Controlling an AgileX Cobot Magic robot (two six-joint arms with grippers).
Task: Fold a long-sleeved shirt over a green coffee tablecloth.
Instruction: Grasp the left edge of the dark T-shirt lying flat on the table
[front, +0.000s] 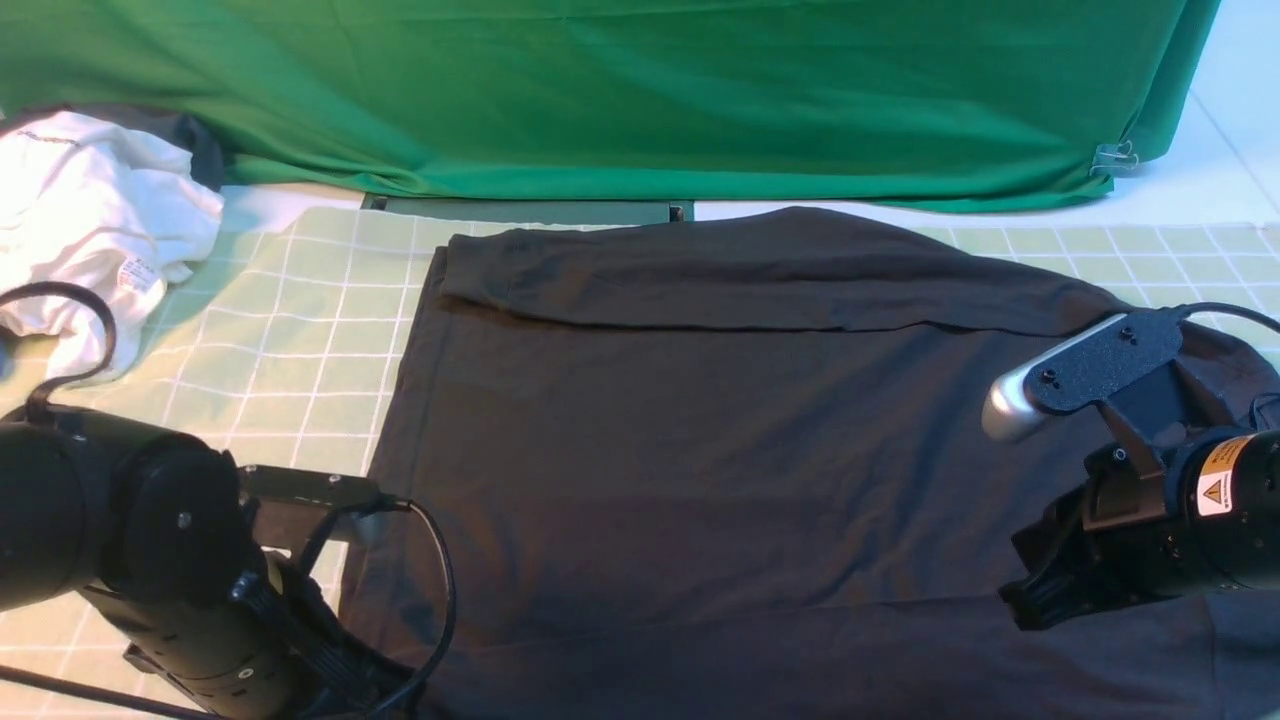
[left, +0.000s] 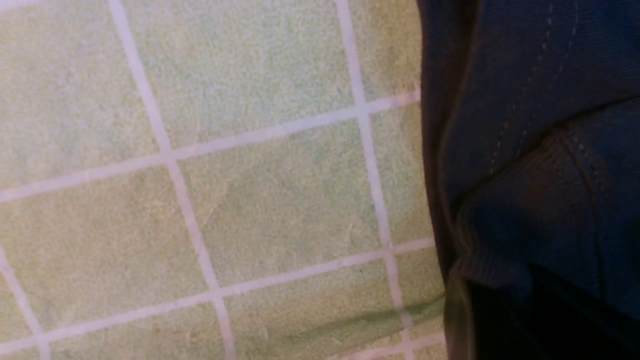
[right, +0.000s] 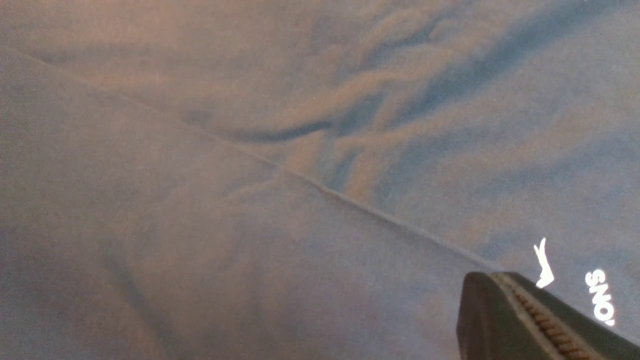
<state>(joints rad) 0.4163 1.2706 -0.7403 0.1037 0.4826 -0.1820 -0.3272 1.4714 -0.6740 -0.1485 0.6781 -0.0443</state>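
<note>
The black long-sleeved shirt (front: 700, 440) lies spread flat on the pale mint-green grid tablecloth (front: 300, 320), with a fold along its far edge. My right gripper (front: 1025, 605) hovers over the shirt's right side. In the right wrist view its jaws (right: 492, 280) meet along a toothed line with nothing between them, beside the white logo (right: 544, 265) and lettering (right: 600, 295). My left gripper (front: 370, 685) sits at the shirt's near left corner, mostly hidden by the arm. The left wrist view shows the shirt's stitched hem and ribbed cuff (left: 505, 240) over a dark mass, next to bare tablecloth (left: 250, 200).
A crumpled white garment (front: 90, 210) with a small tag lies at the far left. A plain deep-green drape (front: 640, 90) hangs across the back, with a clip (front: 1115, 157) at its right. A black cable (front: 440, 590) loops from the left arm.
</note>
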